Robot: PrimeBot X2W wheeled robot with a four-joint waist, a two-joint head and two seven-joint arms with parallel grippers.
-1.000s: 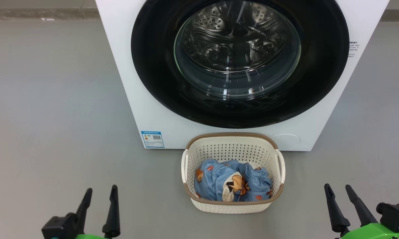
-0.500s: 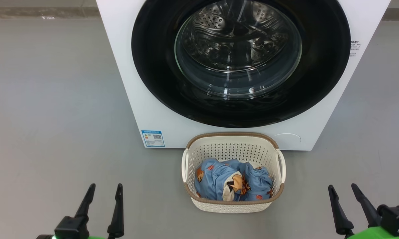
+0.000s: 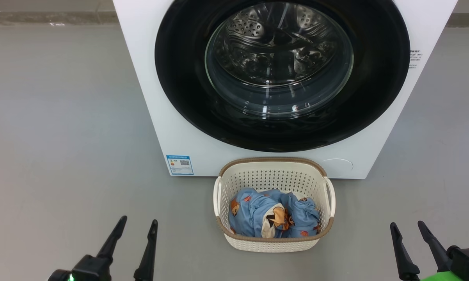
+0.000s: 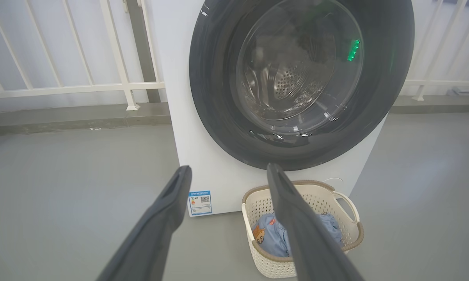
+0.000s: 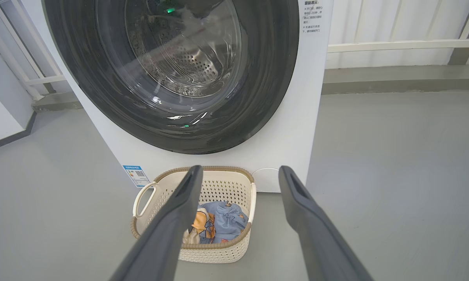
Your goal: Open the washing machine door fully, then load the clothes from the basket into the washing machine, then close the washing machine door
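Washing machine door shut flush against the front of the white washing machine: glossy black ring around a bulging clear glass centre, steel perforated drum visible through the glass. Small blue label sticker at the lower left corner of the cabinet front, pale round cover at the lower right.

On the grey floor just in front of the machine, directly below the door: the cream-white basket, with perforated sides, a brown woven-look rim and a white handle on each short side. Inside it, the clothes, a crumpled bundle of light blue fabric with orange-brown bears and a cream patch, lying against the near wall and well under the rim.

Left pincer at the lower left of the head view, two long dark fingers spread apart and empty, pointing towards the machine, over bare floor well to the left of the basket. Right pincer at the lower right, likewise spread wide and holding nothing, well to the right of the basket. Both clear of door, basket and fabric.

From the left wrist camera, white railing behind the machine and a green light reflected in the door glass. From the right wrist camera, printed text at the upper right of the machine front, too small to read.
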